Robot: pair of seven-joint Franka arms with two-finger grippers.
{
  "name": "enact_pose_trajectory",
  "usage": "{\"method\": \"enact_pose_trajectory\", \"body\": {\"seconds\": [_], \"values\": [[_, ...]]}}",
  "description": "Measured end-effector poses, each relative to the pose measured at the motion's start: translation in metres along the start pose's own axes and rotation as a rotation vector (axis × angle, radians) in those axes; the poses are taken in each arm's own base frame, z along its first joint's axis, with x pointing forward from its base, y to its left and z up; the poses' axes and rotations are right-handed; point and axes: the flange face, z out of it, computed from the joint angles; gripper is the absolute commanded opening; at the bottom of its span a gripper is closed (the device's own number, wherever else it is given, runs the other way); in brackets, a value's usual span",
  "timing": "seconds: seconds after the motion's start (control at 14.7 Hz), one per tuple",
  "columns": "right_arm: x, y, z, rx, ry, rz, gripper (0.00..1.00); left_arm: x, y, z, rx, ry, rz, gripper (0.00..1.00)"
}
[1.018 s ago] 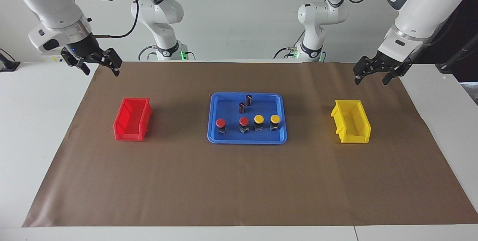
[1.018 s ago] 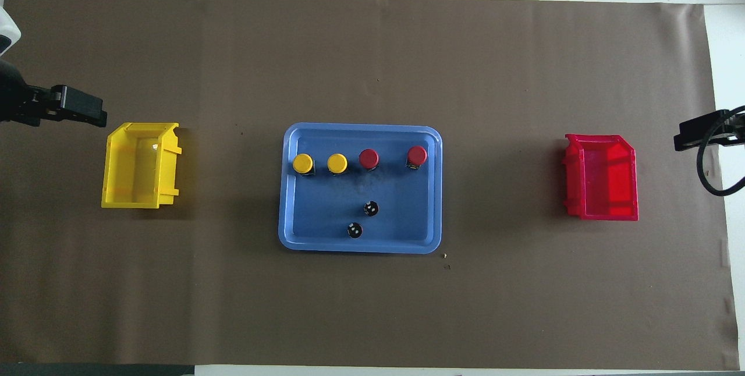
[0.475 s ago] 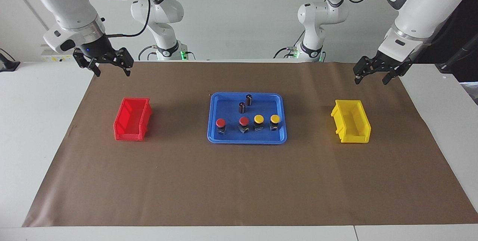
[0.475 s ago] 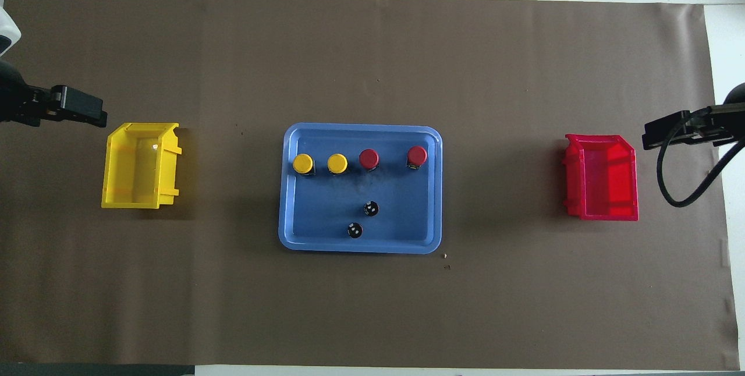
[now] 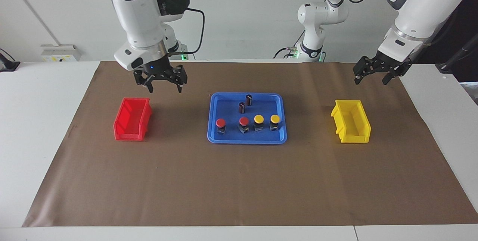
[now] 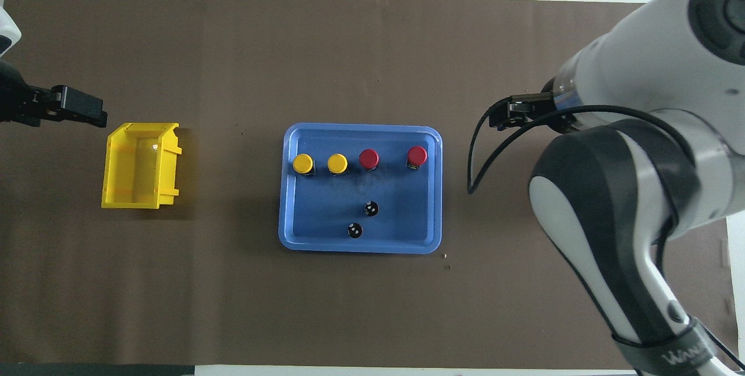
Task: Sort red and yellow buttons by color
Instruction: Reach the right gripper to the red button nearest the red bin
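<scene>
The right gripper (image 5: 165, 88) hangs fingers-down, spread and empty, between the red plastic bin (image 5: 132, 124) and blue tray (image 5: 246, 139); the left gripper (image 5: 371, 78) (also spread, empty) waits above the brown mat (image 5: 239, 185) near the yellow plastic bin (image 5: 351, 126). In the tray: two red-capped buttons (image 5: 220, 123), two yellow-capped buttons (image 5: 258, 119), two dark cylinders (image 5: 248, 100)

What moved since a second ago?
The right gripper swung in from its end of the table toward the tray, and now hangs open and empty over the mat beside the red bin. The left gripper waits open near the yellow bin. All four buttons stayed in the tray.
</scene>
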Motion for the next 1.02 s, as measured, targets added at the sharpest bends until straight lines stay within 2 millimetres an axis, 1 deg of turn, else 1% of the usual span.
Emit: {"method": "enact_pose_trajectory", "body": {"seconds": [0.07, 0.14, 0.2, 0.27, 0.34, 0.41, 0.48, 0.54, 0.68, 0.81, 1.02], "values": [[-0.001, -0.034, 0.025, 0.01, 0.012, 0.025, 1.0, 0.0, 0.0, 0.0, 0.0, 0.0, 0.0, 1.0], [-0.004, -0.062, 0.05, 0.016, 0.016, 0.036, 1.0, 0.0, 0.0, 0.0, 0.0, 0.0, 0.0, 1.0], [-0.007, -0.082, 0.074, 0.015, 0.01, 0.038, 1.0, 0.0, 0.0, 0.0, 0.0, 0.0, 0.0, 1.0], [-0.01, -0.091, 0.096, 0.01, 0.0, 0.036, 1.0, 0.0, 0.0, 0.0, 0.0, 0.0, 0.0, 1.0], [-0.013, -0.093, 0.115, 0.007, -0.005, 0.035, 1.0, 0.0, 0.0, 0.0, 0.0, 0.0, 0.0, 1.0], [-0.015, -0.091, 0.129, 0.008, -0.003, 0.036, 1.0, 0.0, 0.0, 0.0, 0.0, 0.0, 0.0, 1.0], [-0.017, -0.087, 0.14, 0.011, 0.003, 0.04, 1.0, 0.0, 0.0, 0.0, 0.0, 0.0, 0.0, 1.0], [-0.019, -0.083, 0.148, 0.011, 0.005, 0.043, 0.96, 0.0, 0.0, 0.0, 0.0, 0.0, 0.0, 1.0], [-0.023, -0.081, 0.157, 0.011, 0.005, 0.042, 0.92, 0.0, 0.0, 0.0, 0.0, 0.0, 0.0, 1.0], [-0.031, -0.086, 0.165, 0.011, 0.001, 0.029, 0.87, 0.0, 0.0, 0.0, 0.0, 0.0, 0.0, 1.0], [-0.04, -0.09, 0.174, 0.004, -0.01, 0.015, 0.73, 0.0, 0.0, 0.0, 0.0, 0.0, 0.0, 1.0]]}}
